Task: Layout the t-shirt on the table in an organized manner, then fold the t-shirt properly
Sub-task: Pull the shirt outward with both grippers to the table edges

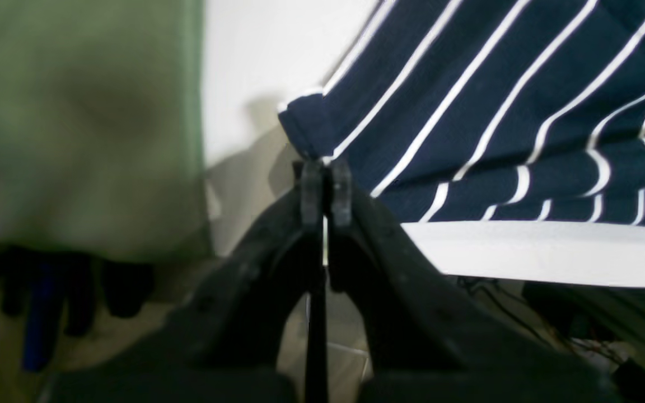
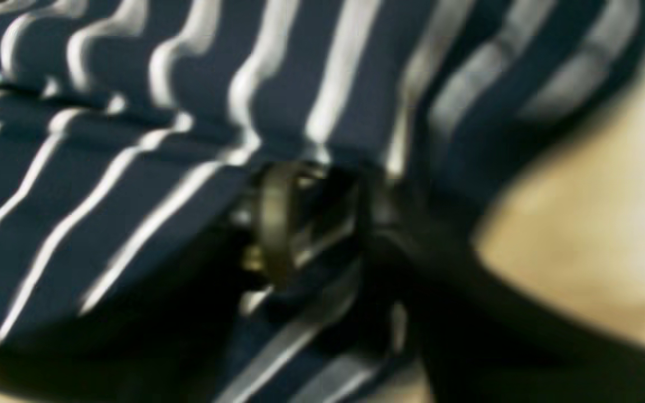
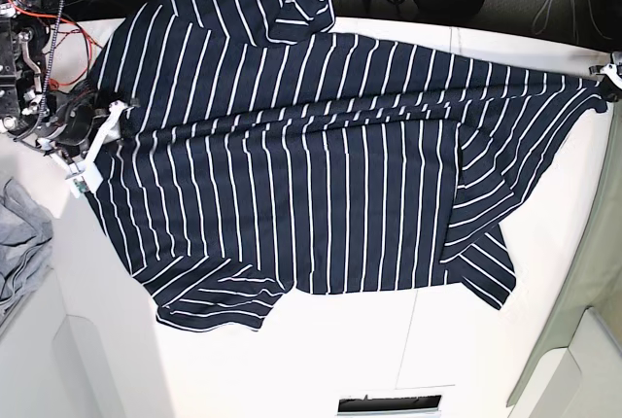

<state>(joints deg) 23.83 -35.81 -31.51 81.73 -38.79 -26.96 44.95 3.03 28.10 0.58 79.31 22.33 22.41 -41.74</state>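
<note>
The dark navy t-shirt (image 3: 311, 165) with thin white stripes lies spread across the white table (image 3: 292, 360), one sleeve bunched at the bottom left and folds at the right. My left gripper (image 3: 607, 76) is at the far right table edge, shut on a corner of the t-shirt (image 1: 496, 112); in the left wrist view its fingertips (image 1: 325, 173) pinch that corner. My right gripper (image 3: 97, 141) sits at the shirt's left edge. The blurred right wrist view shows its jaws (image 2: 325, 218) standing apart, with striped fabric (image 2: 104, 168) lying between and around them.
A plain light-grey cloth (image 3: 19, 243) lies at the left edge. Cables and dark equipment (image 3: 39, 10) crowd the top left. A thin seam (image 3: 403, 340) and a dark slot (image 3: 389, 404) mark the table near the front. A grey-green surface (image 1: 76, 112) lies beyond the table edge.
</note>
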